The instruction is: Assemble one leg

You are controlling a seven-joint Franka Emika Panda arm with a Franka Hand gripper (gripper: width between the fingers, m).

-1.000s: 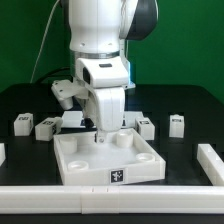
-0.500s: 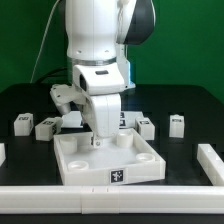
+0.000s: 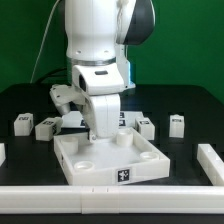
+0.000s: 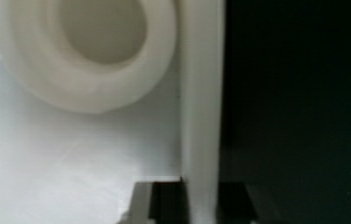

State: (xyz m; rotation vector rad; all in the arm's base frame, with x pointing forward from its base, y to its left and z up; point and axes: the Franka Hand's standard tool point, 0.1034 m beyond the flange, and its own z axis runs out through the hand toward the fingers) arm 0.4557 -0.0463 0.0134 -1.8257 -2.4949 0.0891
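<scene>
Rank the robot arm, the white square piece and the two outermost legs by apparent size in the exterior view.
1. the robot arm
2. the white square piece
3. the leg at the exterior view's right and the leg at the exterior view's left: they look alike, so unranked.
</scene>
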